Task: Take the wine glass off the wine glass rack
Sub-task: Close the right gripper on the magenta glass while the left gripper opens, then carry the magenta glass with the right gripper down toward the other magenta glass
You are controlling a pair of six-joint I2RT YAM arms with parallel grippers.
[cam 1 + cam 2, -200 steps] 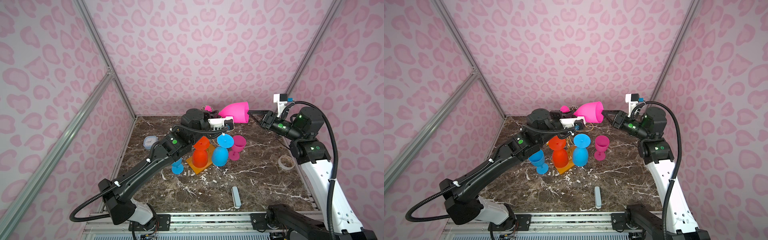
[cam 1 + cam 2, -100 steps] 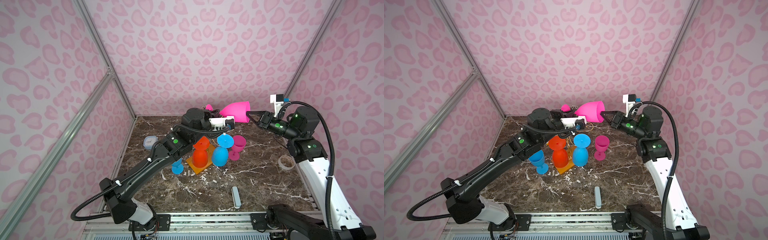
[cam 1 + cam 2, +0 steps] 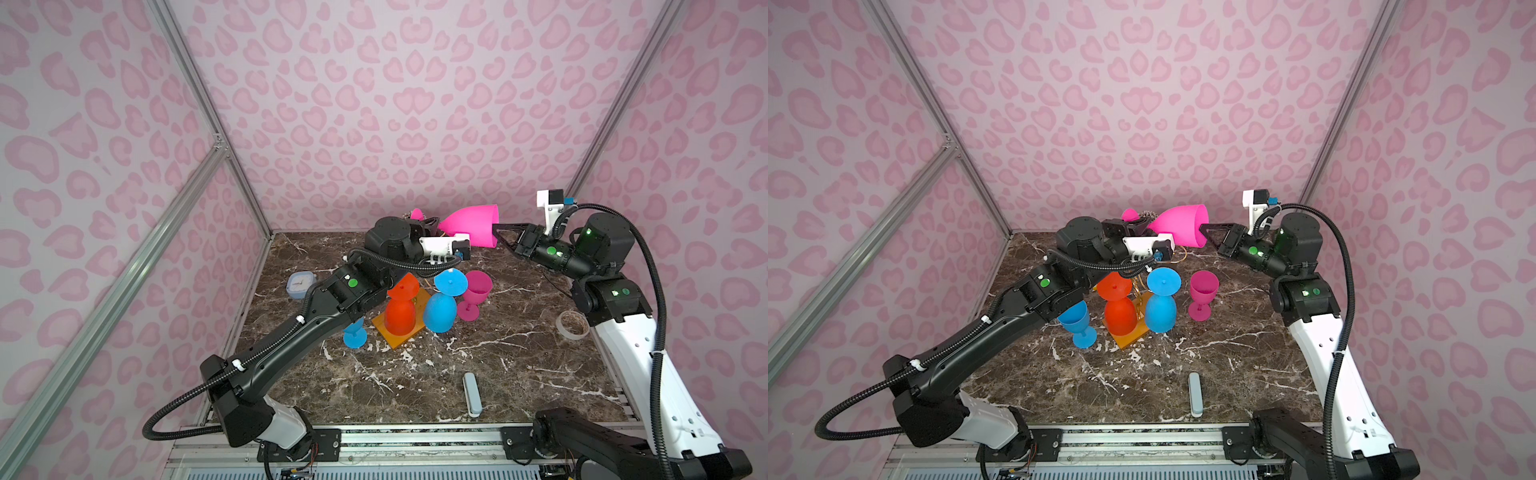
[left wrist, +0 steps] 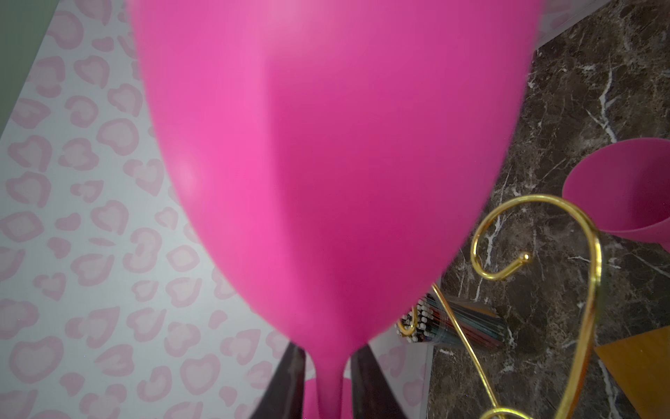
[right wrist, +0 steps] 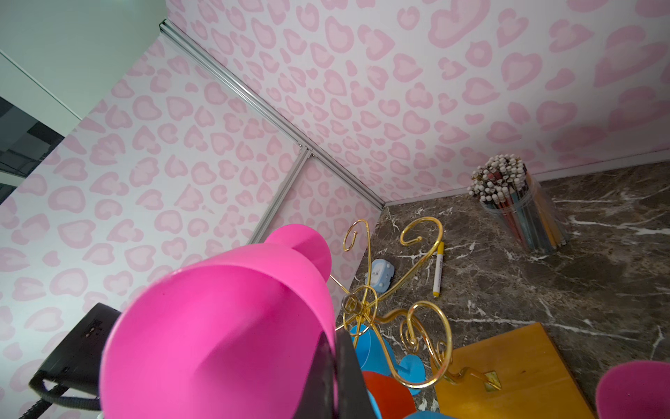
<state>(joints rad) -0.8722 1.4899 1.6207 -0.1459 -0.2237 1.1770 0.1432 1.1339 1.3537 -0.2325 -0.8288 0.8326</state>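
A large pink wine glass (image 3: 471, 226) (image 3: 1181, 227) lies on its side in the air above the wine glass rack (image 3: 399, 336), a gold wire stand (image 5: 366, 308) on an orange wooden base (image 5: 507, 362). My right gripper (image 3: 494, 228) (image 5: 335, 337) is shut on the glass's rim, one finger inside the bowl. My left gripper (image 4: 328, 350) is open, its fingers (image 4: 290, 381) on either side of the stem with small gaps. A red glass (image 3: 400, 316) and a blue glass (image 3: 439, 311) hang upside down on the rack.
A smaller pink glass (image 3: 476, 291) and a blue glass (image 3: 354, 336) stand on the marble table beside the rack. Around them are a small clock (image 3: 300, 284), a tape roll (image 3: 572, 325), a grey case (image 3: 472, 394), a cup of pencils (image 5: 518, 206) and a marker (image 5: 438, 268).
The right gripper has moved in to the glass's rim and closed on it. The left gripper has opened off the stem. The glass has stayed in place.
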